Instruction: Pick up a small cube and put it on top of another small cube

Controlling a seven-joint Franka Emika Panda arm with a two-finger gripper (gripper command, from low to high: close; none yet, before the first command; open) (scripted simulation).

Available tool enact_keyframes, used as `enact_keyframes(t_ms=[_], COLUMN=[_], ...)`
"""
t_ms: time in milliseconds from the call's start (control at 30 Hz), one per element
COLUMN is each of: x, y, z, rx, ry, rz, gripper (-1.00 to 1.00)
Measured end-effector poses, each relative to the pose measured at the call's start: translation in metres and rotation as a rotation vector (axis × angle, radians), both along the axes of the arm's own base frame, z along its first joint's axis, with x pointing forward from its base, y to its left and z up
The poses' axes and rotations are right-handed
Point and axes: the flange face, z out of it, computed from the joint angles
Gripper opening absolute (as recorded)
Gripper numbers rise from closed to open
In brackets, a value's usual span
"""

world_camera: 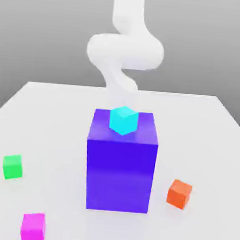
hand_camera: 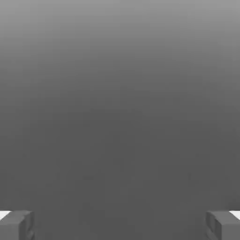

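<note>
White table (world_camera: 56,112): blue block (world_camera: 120,173), green cube (world_camera: 12,167), orange cube (world_camera: 179,193), magenta cube (world_camera: 33,227).

- I am counting four small cubes in all: one cyan cube (world_camera: 123,120), one green cube (world_camera: 12,166), one orange cube (world_camera: 179,193) and one magenta cube (world_camera: 33,227).
- I am seeing one tall blue block (world_camera: 120,168).
- I am seeing one white table (world_camera: 51,121).
- I am looking past my own two fingertips (hand_camera: 16,226).
</note>
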Motion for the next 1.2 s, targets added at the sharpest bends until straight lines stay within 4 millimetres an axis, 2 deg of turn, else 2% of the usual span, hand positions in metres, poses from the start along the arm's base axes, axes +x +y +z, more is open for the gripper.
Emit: enact_keyframes(t_ms=[100, 233, 367, 500, 600, 733, 933, 1100, 1133, 1200], x=[0.038, 0.077, 0.106, 0.123, 0.128, 0.124, 0.1, 0.094, 0.093, 0.093], y=[-0.017, -0.038, -0.059, -0.08, -0.098, -0.122, -0.157, -0.165, -0.165, -0.165], z=[-0.045, -0.109, -0.178, -0.249, -0.302, -0.372, -0.467, -0.538, -0.547, -0.547], rx=[0.011, 0.02, 0.023, 0.017, 0.007, -0.017, -0.077, -0.093, -0.093, -0.092], ry=[0.082, 0.183, 0.281, 0.378, 0.451, 0.547, 0.696, 0.726, 0.727, 0.727], rz=[0.034, 0.069, 0.096, 0.116, 0.124, 0.134, 0.151, 0.155, 0.155, 0.155], gripper=[0.0, 0.0, 0.0, 0.0, 0.0, 0.0, 0.0, 0.0, -1.0, -1.0])
